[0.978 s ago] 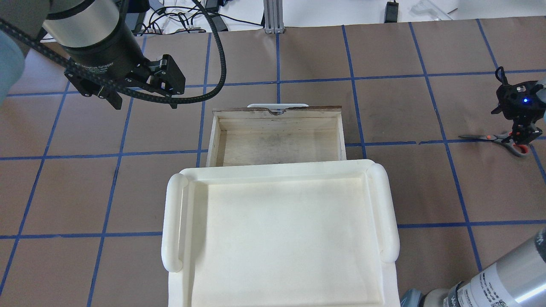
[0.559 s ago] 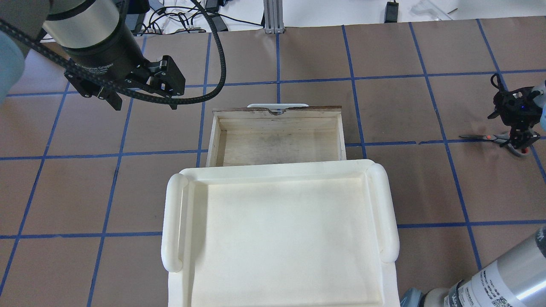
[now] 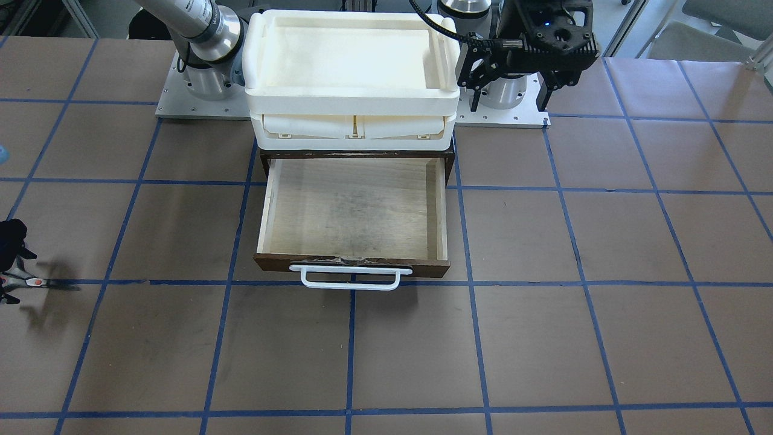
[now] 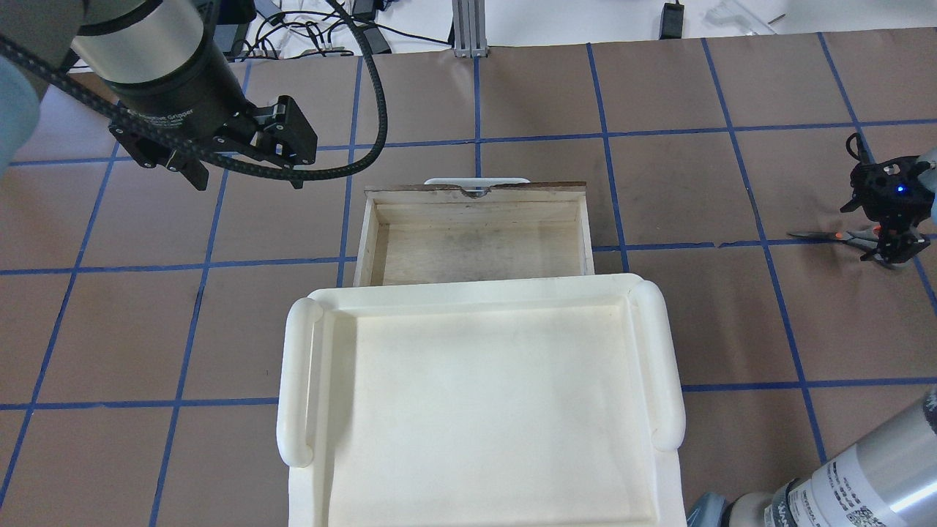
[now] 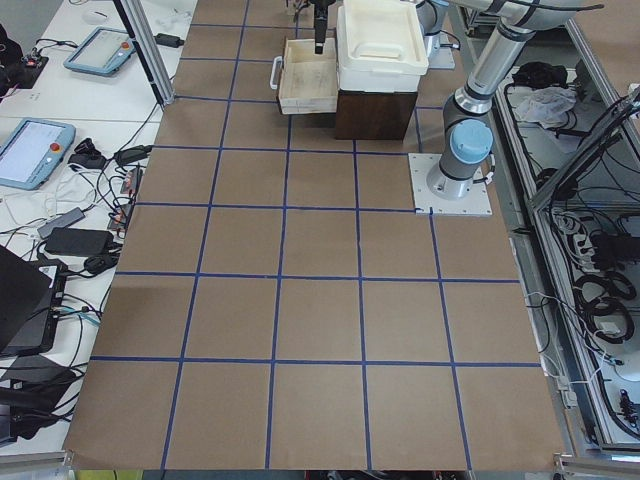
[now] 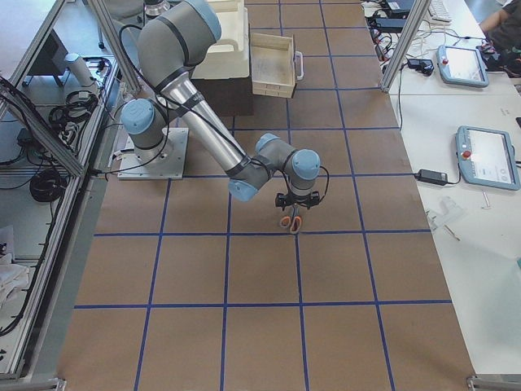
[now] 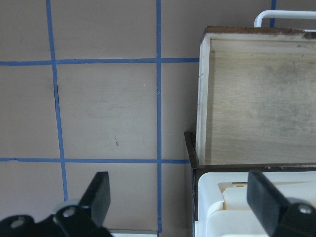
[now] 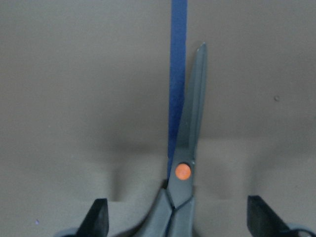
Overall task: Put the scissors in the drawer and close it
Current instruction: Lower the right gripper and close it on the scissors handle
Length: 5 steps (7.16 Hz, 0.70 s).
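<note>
Well out to the robot's right of the drawer (image 4: 476, 249), the scissors (image 8: 190, 123) appear to lie flat on the desk (image 4: 695, 329). Their blades are shut, run beside a blue tape line (image 8: 177, 59), and point back toward the drawer. The right gripper (image 8: 177, 202) stands over the handle end with its jaws spread wide, one on each side of the scissors, gripping nothing yet. The left gripper (image 7: 180, 187) hangs above the desk off the drawer's left wall, its jaws equally wide and empty.

Step in hand, as judged: the grasp. It would go best with the jaws centred just behind the orange pivot (image 8: 182, 171) and low enough to catch the handle neck. They should then close firmly so the blades cannot swing, and the lift should be straight up before any sideways travel.

Edges and room: the scissors sit near the overhead view's right border, well apart from the drawer, with only taped brown desk showing between them. The drawer is pulled out, its white handle (image 3: 350, 278) on the far side from the robot. A cream tray unit (image 4: 476, 410) overhangs its rear, so only the front part of the plywood floor is exposed for lowering. The right side wall must be cleared on entry. The left gripper lies outside that path.
</note>
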### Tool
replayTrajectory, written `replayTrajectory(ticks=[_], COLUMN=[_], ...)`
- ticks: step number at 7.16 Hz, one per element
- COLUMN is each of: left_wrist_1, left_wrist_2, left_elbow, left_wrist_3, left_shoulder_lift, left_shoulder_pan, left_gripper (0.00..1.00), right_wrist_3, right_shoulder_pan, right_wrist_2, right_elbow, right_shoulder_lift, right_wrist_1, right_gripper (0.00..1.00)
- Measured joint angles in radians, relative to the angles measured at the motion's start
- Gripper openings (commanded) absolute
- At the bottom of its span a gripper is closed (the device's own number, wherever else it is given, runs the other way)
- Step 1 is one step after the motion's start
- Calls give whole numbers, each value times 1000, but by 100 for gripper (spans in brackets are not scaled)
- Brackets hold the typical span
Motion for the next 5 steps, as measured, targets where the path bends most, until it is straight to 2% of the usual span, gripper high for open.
replayTrajectory(ticks=[3,4,5], left_wrist_1=[1,2,2], left_wrist_2=[1,1,1], left_elbow=[0,0,0], left_wrist_3=[4,6,8], left_shoulder_lift=[2,2,2], left_shoulder_pan=[2,2,3], left_gripper=[100,100,100], right_wrist_3=[15,17,19], right_shoulder_pan=[-1,-1,-1], right_wrist_2=[-52,-62,-62], right_elbow=[1,2,3], right_shoulder_lift=[0,2,3], right_wrist_1=[-7,-6,-5], right_gripper=[51,41,37])
